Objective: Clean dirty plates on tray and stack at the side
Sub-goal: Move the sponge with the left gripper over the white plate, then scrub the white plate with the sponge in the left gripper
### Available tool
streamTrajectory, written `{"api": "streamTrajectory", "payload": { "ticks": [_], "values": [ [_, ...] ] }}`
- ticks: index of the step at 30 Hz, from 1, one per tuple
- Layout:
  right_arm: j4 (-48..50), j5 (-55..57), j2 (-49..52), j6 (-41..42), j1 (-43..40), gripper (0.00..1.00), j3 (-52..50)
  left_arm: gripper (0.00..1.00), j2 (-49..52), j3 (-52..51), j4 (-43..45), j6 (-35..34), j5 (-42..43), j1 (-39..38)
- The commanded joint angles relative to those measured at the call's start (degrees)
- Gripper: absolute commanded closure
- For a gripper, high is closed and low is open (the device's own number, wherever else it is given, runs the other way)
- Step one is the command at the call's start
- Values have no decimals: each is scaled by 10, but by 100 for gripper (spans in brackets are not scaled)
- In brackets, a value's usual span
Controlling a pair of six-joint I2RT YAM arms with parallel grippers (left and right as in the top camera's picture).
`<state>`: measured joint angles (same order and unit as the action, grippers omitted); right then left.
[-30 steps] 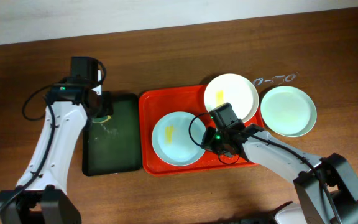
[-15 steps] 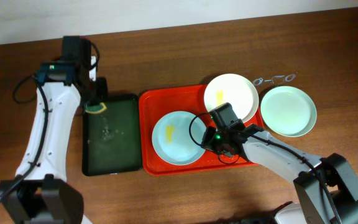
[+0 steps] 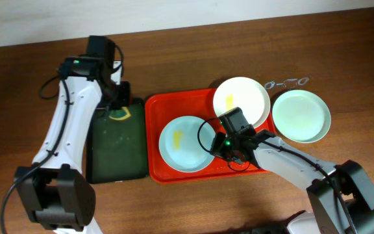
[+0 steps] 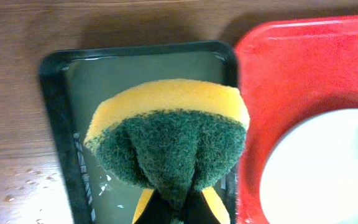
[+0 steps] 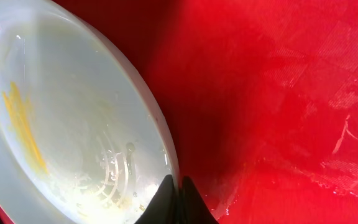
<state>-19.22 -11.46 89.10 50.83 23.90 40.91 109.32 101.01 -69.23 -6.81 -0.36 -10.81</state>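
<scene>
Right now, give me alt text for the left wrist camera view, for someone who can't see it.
The left gripper pinches a yellow sponge, green scouring face toward the camera, above a wet dark green tray. To the right lies the red tray, with part of a pale plate at the lower right.

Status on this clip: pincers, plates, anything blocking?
Left pincer shut on sponge, above green tray. Right pincer shut on rim of smeared mint plate, on red tray. Nothing blocking.

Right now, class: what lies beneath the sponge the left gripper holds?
The dark green tray, its floor wet. The patch directly below the sponge, pinched in the left gripper, is covered.
</scene>
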Motion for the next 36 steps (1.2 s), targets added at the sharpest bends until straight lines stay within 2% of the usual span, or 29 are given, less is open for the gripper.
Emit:
{"api": "streamTrajectory", "payload": {
  "ticks": [1, 6, 14, 19, 26, 36],
  "values": [
    [0, 12, 3, 5, 5, 96, -2, 100, 0, 5, 2, 9, 62, -45],
    [0, 12, 3, 5, 5, 96, -2, 100, 6, -20, 12, 0, 66, -104],
    [0, 12, 3, 5, 5, 96, -2, 100, 7, -130, 115, -13, 85, -173],
    [0, 9, 3, 5, 5, 96, -2, 100, 17, -171, 163, -15, 85, -185],
    [0, 7, 3, 5, 5, 96, -2, 100, 88, -175, 203, -15, 81, -193],
    [0, 5, 3, 5, 5, 96, -2, 100, 155, -176, 176, -12, 82, -223]
  ]
}}
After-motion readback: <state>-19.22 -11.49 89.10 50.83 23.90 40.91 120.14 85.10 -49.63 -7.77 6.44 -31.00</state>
